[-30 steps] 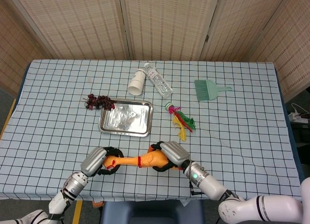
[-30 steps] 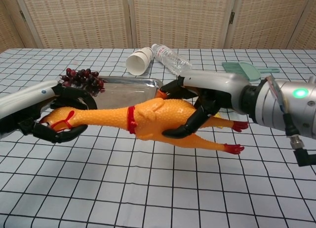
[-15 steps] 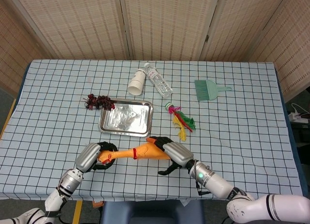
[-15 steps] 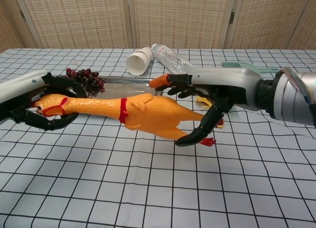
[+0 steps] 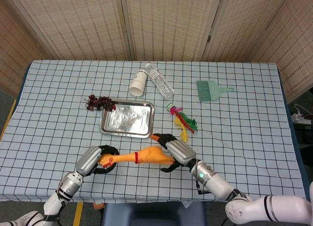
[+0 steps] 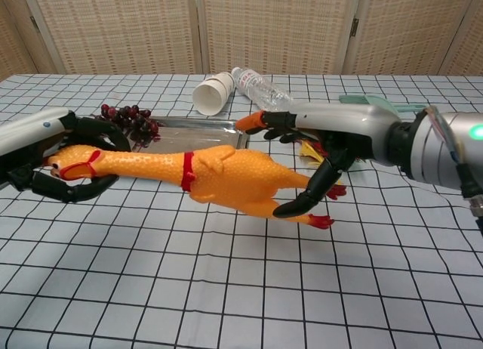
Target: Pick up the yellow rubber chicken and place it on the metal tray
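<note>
Woven reed screens point(image 5: 161, 23) stand behind the far edge of the table point(image 5: 244, 138), which is covered by a white cloth with a dark grid reaching all four edges. The right half of the tabletop and the left edge strip show bare cloth, as does the stretch between the tray and the near edge on the far left.

The metal tray point(image 5: 127, 119) lies flat near the middle of the tabletop, slightly left of centre. The yellow rubber chicken point(image 6: 204, 175) is held lengthwise above the cloth, just on the near side of the tray's near edge, not on it; its head points to the left edge and its red feet to the right. The left hand point(image 6: 64, 164) curls around the chicken's head and neck, gripping it. The right hand point(image 6: 317, 156) is open at the legs, fingers point(image 6: 302, 202) spread and not gripping.

A clear water bottle point(image 5: 160, 81) and a paper cup point(image 5: 139, 83) lie on their sides toward the far edge. A green brush point(image 5: 210, 89) lies toward the far right. A feathered toy point(image 5: 182, 121) sits just right of the tray, and dark grapes point(image 5: 99, 102) touch near its far left corner.
</note>
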Action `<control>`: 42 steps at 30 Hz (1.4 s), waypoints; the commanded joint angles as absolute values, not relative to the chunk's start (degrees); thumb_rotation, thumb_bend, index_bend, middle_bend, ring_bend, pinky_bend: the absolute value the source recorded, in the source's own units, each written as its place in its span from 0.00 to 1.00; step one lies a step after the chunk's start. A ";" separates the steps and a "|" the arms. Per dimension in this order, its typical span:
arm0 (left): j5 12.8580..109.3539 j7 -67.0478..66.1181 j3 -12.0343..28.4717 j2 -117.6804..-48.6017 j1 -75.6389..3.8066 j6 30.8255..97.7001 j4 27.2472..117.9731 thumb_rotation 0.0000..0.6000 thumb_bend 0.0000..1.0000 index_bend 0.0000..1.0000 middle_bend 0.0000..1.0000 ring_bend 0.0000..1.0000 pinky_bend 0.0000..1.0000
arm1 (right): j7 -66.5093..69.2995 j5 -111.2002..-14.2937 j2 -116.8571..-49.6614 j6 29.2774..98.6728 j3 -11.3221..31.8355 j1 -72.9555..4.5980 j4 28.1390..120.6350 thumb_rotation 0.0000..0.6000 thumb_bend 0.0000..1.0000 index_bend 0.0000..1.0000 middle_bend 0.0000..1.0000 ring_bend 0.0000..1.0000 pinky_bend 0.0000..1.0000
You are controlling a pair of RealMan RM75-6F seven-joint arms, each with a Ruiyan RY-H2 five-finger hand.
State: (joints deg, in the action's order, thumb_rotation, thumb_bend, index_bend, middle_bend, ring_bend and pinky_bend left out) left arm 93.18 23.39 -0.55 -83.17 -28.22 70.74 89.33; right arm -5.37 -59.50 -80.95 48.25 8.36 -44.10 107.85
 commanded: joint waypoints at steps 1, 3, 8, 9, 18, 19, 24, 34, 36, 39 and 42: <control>93.74 23.44 -0.94 -83.04 -28.23 70.87 89.88 1.00 0.82 0.83 0.64 0.44 0.51 | -5.15 -58.92 -82.36 49.81 9.00 -43.83 107.15 1.00 0.11 0.01 0.01 0.00 0.09; 93.95 23.47 -1.04 -83.05 -28.29 70.88 90.23 1.00 0.82 0.83 0.64 0.44 0.50 | -4.80 -58.76 -82.76 49.96 9.13 -43.77 107.03 1.00 0.12 0.07 0.07 0.04 0.16; 94.09 23.40 -1.04 -83.36 -28.36 70.95 90.62 1.00 0.82 0.83 0.64 0.44 0.50 | -4.17 -58.72 -83.16 49.67 9.14 -43.78 107.01 1.00 0.13 0.25 0.23 0.20 0.33; 94.06 23.32 -1.02 -83.43 -28.38 70.94 90.63 1.00 0.82 0.83 0.64 0.44 0.51 | -3.75 -58.92 -83.20 49.58 9.23 -43.73 107.05 1.00 0.13 0.29 0.27 0.25 0.39; 92.61 22.61 -0.02 -83.73 -28.79 70.22 90.70 1.00 0.81 0.83 0.64 0.44 0.50 | 2.13 -61.22 -82.60 47.60 10.61 -43.34 107.83 1.00 0.21 0.68 0.62 0.68 0.84; 92.47 22.52 0.06 -83.73 -28.82 70.15 90.68 1.00 0.81 0.83 0.64 0.44 0.50 | 2.30 -61.90 -82.77 48.28 10.73 -43.10 107.87 1.00 0.24 0.75 0.68 0.73 0.90; 92.02 22.68 0.25 -83.57 -28.94 69.83 90.68 1.00 0.81 0.83 0.64 0.44 0.50 | 2.64 -64.92 -84.53 52.02 11.00 -41.89 107.40 1.00 0.37 0.96 0.81 0.95 1.00; 91.29 23.27 0.85 -83.63 -29.33 69.31 90.54 1.00 0.81 0.83 0.64 0.44 0.50 | 0.78 -63.51 -84.11 50.68 10.04 -42.34 107.96 1.00 0.40 0.69 0.69 0.71 0.87; 91.04 23.30 0.99 -83.52 -29.34 69.25 90.61 1.00 0.81 0.83 0.64 0.44 0.51 | 1.40 -63.26 -83.31 49.27 9.84 -42.59 108.32 1.00 0.34 0.39 0.48 0.52 0.63; 90.94 23.59 1.07 -83.37 -29.35 69.25 90.41 1.00 0.81 0.83 0.64 0.44 0.51 | 1.65 -63.96 -82.51 48.16 9.63 -42.92 108.01 1.00 0.25 0.02 0.12 0.21 0.31; 91.30 24.41 0.92 -83.28 -29.38 69.37 89.79 1.00 0.81 0.83 0.64 0.44 0.51 | 3.28 -67.12 -82.84 49.74 9.98 -42.19 107.33 1.00 0.19 0.00 0.00 0.05 0.10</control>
State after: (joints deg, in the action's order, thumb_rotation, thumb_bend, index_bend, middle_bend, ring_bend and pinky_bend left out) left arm 91.19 24.18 0.97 -83.32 -29.38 69.32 89.98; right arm 1.97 -64.98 -82.60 48.32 9.65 -42.72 107.65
